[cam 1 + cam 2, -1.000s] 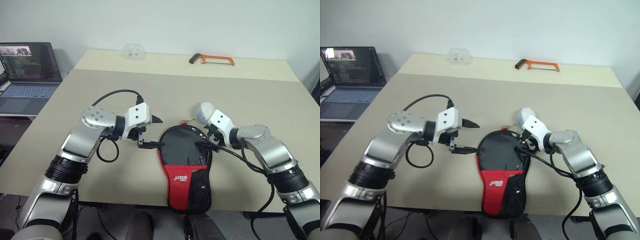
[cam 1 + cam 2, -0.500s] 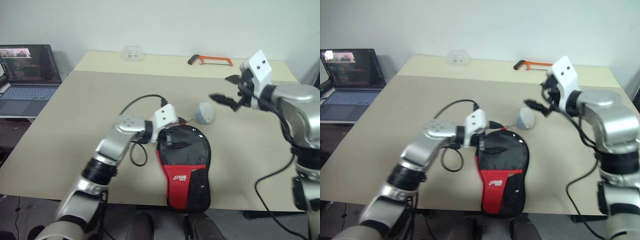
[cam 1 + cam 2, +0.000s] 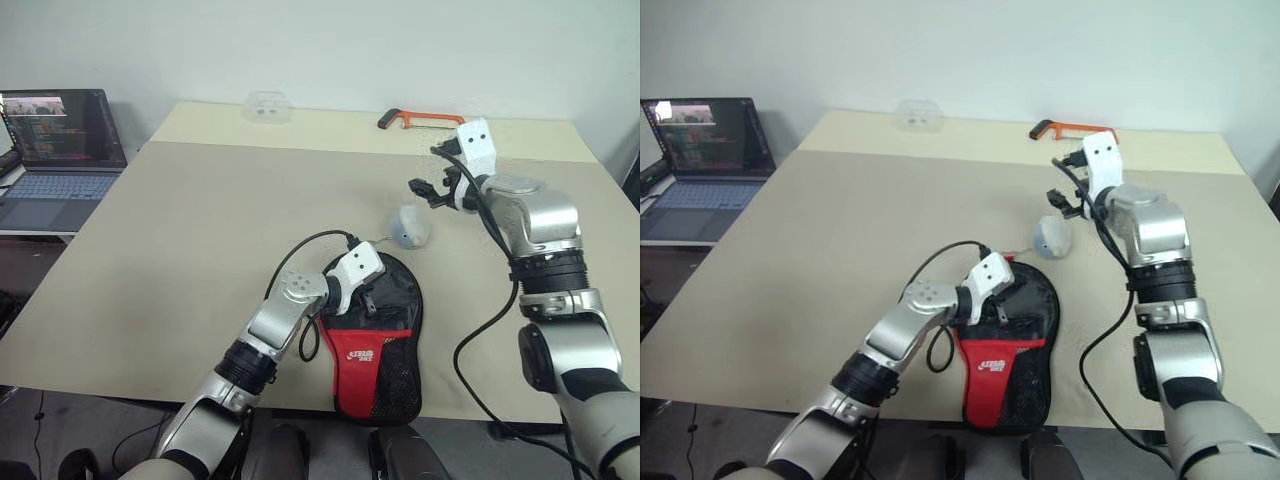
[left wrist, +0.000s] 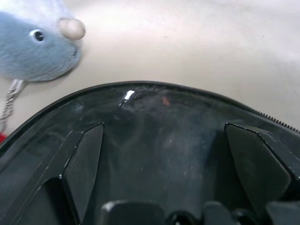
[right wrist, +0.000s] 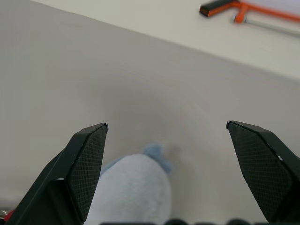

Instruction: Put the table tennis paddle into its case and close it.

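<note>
1. The open laptop (image 3: 55, 150) on the side desk at far left, the clear plastic box (image 3: 266, 104) and the orange-framed hacksaw (image 3: 420, 120) on the far table lie just as they did a second ago.

2. The left gripper (image 3: 368, 297) has swung in from beside the case and dropped onto its round end. It now hovers just over the clear side, jaws spread as wide as before and holding nothing. In the left wrist view both black fingertips (image 4: 84, 164) stand apart above the glossy surface.

3. The case (image 3: 372, 335), a flat paddle-shaped pouch of black and red fabric with a mesh patch and white logo, lies at the near table edge and has not shifted. The table tennis paddle's round black blade appears as a dark shape under the clear plastic, so it seems to be inside already. Its handle is hidden by the red fabric.

4. A small light-blue plush toy (image 3: 408, 226) with a thin chain sits just beyond the case's round end, now uncovered.

5. The right gripper (image 3: 432, 172) has left the case's right rim and lifted up and away. It hangs above and beyond the plush toy, jaws wide and empty.

6. Judged from this, loading is done and closing is what remains. Whether the zip is fully shut cannot be told, and neither gripper holds the puller.
</note>
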`<action>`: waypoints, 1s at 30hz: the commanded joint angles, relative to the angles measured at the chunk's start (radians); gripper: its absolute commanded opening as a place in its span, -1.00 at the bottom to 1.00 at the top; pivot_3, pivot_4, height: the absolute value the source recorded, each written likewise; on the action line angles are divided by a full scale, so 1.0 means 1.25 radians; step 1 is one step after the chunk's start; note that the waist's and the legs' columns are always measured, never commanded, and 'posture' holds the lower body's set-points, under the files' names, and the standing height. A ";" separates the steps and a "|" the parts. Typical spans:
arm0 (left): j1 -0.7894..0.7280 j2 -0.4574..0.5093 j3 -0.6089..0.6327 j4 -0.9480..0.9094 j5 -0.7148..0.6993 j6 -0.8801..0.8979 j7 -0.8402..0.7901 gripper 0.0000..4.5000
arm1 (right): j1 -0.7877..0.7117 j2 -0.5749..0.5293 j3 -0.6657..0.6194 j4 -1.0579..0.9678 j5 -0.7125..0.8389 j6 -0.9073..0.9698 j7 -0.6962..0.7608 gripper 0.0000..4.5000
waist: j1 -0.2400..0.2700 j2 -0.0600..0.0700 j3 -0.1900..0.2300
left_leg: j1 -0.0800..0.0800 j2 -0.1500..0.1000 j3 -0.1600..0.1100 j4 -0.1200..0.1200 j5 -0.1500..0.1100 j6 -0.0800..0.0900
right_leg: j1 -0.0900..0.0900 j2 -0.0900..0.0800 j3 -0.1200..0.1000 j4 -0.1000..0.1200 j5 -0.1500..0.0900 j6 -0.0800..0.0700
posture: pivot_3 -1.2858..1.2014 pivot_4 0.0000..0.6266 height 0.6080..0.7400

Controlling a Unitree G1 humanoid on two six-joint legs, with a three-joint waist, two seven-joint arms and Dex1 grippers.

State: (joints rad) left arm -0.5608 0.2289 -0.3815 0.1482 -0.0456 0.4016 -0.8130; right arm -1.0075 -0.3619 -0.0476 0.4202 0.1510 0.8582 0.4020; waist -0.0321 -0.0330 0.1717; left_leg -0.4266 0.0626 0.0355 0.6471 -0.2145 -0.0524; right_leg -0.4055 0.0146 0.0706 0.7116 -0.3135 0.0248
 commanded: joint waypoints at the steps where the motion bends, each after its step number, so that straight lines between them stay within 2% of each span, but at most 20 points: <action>1: 0.034 0.003 -0.004 0.001 0.012 0.005 0.019 1.00 | -0.027 0.012 -0.016 0.007 0.019 0.024 -0.006 0.98 | 0.000 0.000 0.000 | 0.000 0.000 0.000 0.000 0.000 0.000 | 0.000 0.000 0.000 0.000 0.000 0.000 | 0.03 -0.52 1.00; 10: 0.070 0.006 -0.010 -0.067 0.011 0.031 0.042 1.00 | -0.033 0.049 -0.027 0.082 0.025 0.055 -0.027 0.98 | -0.002 0.002 -0.002 | 0.002 0.000 0.001 0.000 0.000 0.000 | 0.001 0.000 0.000 0.001 0.000 0.000 | 0.03 -0.52 1.00; 22: 0.044 -0.010 -0.006 -0.020 0.028 0.006 0.071 1.00 | -0.017 0.091 -0.034 0.185 0.024 0.028 -0.056 0.98 | -0.001 0.002 -0.002 | 0.002 0.000 0.001 -0.001 0.000 0.000 | 0.001 0.000 0.000 0.001 0.000 0.000 | 0.03 -0.52 1.00; 30: 0.030 -0.018 -0.013 0.021 0.035 -0.014 0.073 1.00 | -0.020 0.077 -0.049 0.197 0.017 -0.027 -0.076 -0.13 | -0.001 0.002 -0.002 | 0.002 0.000 0.001 -0.001 0.000 0.000 | 0.001 0.000 0.000 0.001 0.000 0.000 | 0.03 -0.52 1.00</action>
State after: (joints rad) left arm -0.5305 0.2037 -0.3777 0.1371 -0.0303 0.3812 -0.7309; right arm -1.0162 -0.2405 -0.0891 0.6765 0.1785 0.8614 0.3228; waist -0.0332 -0.0301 0.1693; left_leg -0.4241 0.0626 0.0366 0.6464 -0.2145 -0.0525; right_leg -0.4041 0.0148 0.0707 0.7124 -0.3136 0.0250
